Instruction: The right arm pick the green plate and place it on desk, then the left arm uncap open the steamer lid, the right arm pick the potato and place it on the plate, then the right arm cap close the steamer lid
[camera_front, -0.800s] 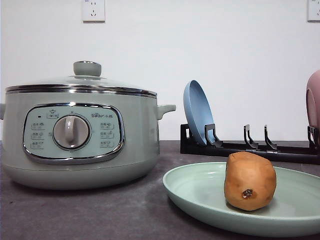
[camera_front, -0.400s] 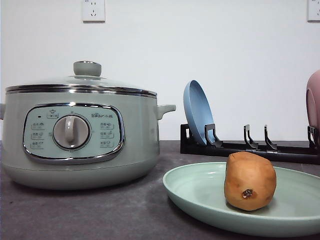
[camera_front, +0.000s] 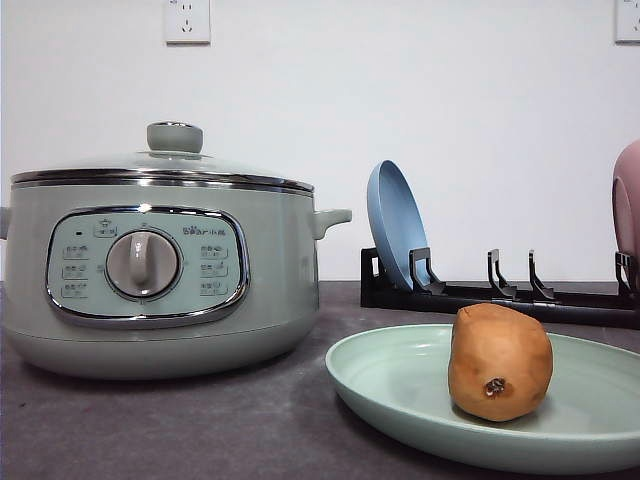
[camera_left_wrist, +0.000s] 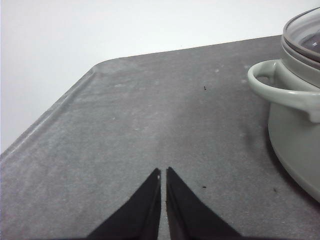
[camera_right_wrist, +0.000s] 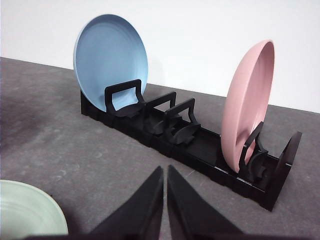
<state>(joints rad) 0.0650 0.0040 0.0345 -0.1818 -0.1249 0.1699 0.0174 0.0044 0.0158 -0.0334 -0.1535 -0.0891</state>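
White wall behind, dark grey tabletop (camera_front: 150, 420) throughout. Left tool (camera_left_wrist: 163, 172): jaws together, empty, hanging over bare tabletop, the steamer (camera_left_wrist: 295, 115) at its 2 o'clock. Right tool (camera_right_wrist: 165, 170): jaws together, empty, facing the rack (camera_right_wrist: 200, 145) with a blue plate (camera_right_wrist: 110, 55) and a pink plate (camera_right_wrist: 247, 105); the green plate (camera_right_wrist: 25, 210) lies at its 8 o'clock.

Front view: lid (camera_front: 160, 160) seated on the steamer; potato (camera_front: 500, 362) rests on the green plate, at the steamer's 4 o'clock.

Assessment: all steps appear complete, closing included. Next move calls only for both arms to hold clear; no further grasp seems required.
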